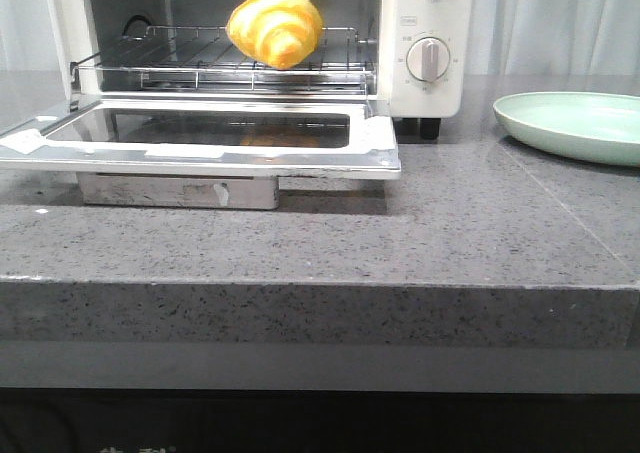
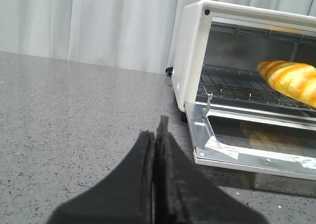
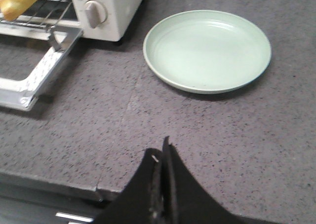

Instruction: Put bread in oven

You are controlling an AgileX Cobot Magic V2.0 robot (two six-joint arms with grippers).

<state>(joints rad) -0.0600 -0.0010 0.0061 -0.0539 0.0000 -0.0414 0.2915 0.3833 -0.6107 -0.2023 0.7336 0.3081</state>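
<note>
The bread lies on the wire rack inside the open oven; both grippers' jaws are pressed together, holding nothing.

A grey speckled stone table fills the scene, its thick front edge squared off above a dark band below. Faint seams cross the surface, one running ahead of the right pincer. Pale white curtains hang in soft vertical folds behind the table, well beyond the left pincer, and they close off the whole back of the room. The light is even and diffuse, leaving only soft shadows on the stone.
</note>
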